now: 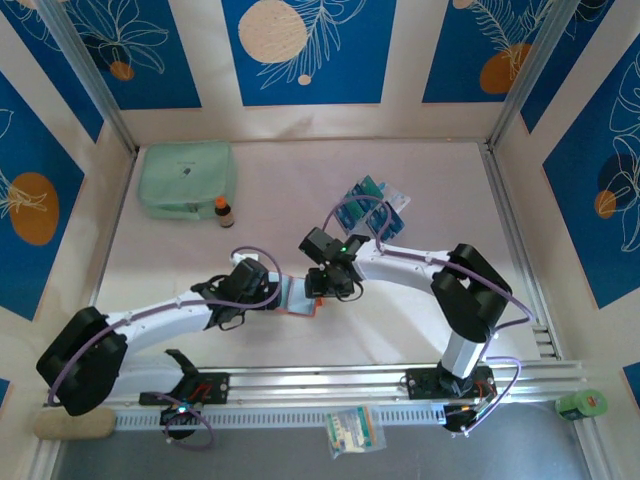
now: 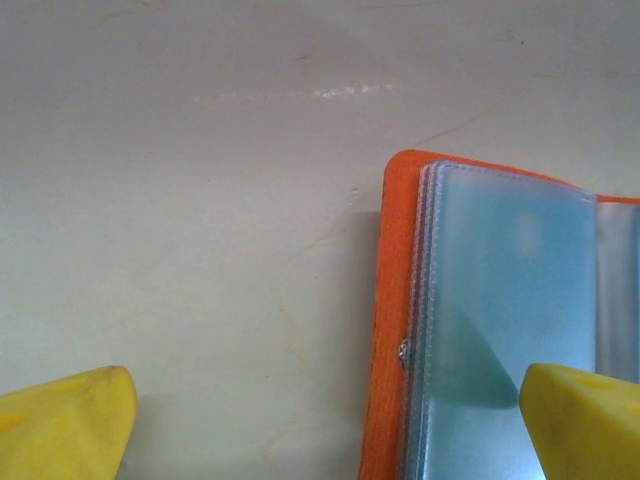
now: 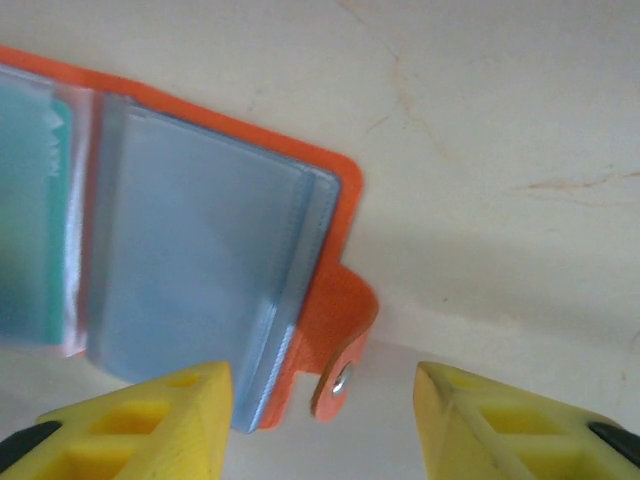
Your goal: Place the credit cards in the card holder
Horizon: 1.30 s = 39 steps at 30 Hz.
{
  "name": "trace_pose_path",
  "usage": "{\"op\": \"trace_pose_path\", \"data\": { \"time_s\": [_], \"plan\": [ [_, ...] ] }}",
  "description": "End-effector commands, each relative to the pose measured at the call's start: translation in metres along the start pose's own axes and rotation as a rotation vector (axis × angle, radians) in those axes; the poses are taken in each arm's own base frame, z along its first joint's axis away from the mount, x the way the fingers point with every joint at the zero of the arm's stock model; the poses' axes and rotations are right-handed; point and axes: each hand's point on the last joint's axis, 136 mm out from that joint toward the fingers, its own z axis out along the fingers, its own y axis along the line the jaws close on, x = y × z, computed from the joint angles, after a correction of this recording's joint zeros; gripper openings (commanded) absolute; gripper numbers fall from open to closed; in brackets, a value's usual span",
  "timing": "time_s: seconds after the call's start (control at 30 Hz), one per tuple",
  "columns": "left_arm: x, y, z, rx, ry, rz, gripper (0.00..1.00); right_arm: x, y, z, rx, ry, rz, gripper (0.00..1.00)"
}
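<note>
- Mid-table, between the two wrists: card holder (image 1: 299,299) lies open, orange cover down, clear pockets facing up.
- Left gripper (image 1: 284,295) sits at the holder's left edge, claw spread wide, pinching nothing.
- Left wrist view: one yellow finger (image 2: 62,425) is over bare table and the other is over the pocket pages. The holder's orange edge (image 2: 388,300) lies between them. Can't tell if the finger touches the pages.
- Right gripper (image 1: 322,292) is at the holder's other side, claw half closed and closing, nothing held.
- Right wrist view: snap tab (image 3: 342,345) sits in the gap between the yellow fingers, clear of both. One finger (image 3: 150,420) overlaps the holder's near corner.
- Teal card (image 3: 28,240) is already in a pocket on the leaf away from the tab.
- Credit cards (image 1: 379,205) lie in a loose teal and blue heap behind the right arm, well apart from the holder.
- Mint-green pouch (image 1: 187,178) is at back-left, with a small orange-capped bottle (image 1: 223,211) just beside it.
- Sachet packet (image 1: 354,431) lies on the near strip in front of the rail.
</note>
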Motion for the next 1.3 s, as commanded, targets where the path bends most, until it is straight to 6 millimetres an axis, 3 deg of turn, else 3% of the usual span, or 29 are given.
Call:
{"op": "trace_pose_path", "data": {
  "time_s": [0.0,0.1,0.3,0.47,0.8,0.9,1.13,1.27],
  "plan": [
    [-0.014,-0.006,-0.001,0.011,-0.022,-0.008,0.98,0.001,-0.017,0.011,0.082,0.003,-0.014,0.48],
    [-0.015,-0.009,0.0,0.017,-0.015,0.001,0.99,-0.004,-0.016,0.015,0.077,0.002,-0.009,0.41],
    [-0.021,-0.018,0.002,0.042,-0.011,0.015,1.0,-0.011,-0.025,0.013,0.077,-0.011,0.007,0.07],
    [-0.02,-0.024,0.01,0.046,0.012,0.03,1.0,-0.013,-0.036,0.009,0.073,-0.017,0.025,0.02],
    [-0.014,-0.023,0.018,0.035,0.031,0.037,1.0,-0.011,-0.053,0.005,0.075,-0.021,0.059,0.02],
    [-0.013,-0.022,0.019,0.031,0.036,0.037,1.0,-0.014,-0.049,0.0,0.05,-0.022,0.047,0.15],
    [-0.009,-0.02,0.019,0.031,0.039,0.032,1.0,-0.043,-0.039,-0.051,-0.02,-0.12,0.0,0.33],
    [-0.008,-0.019,0.02,0.032,0.04,0.028,1.0,-0.071,-0.057,-0.08,0.024,-0.193,-0.02,0.42]
  ]
}}
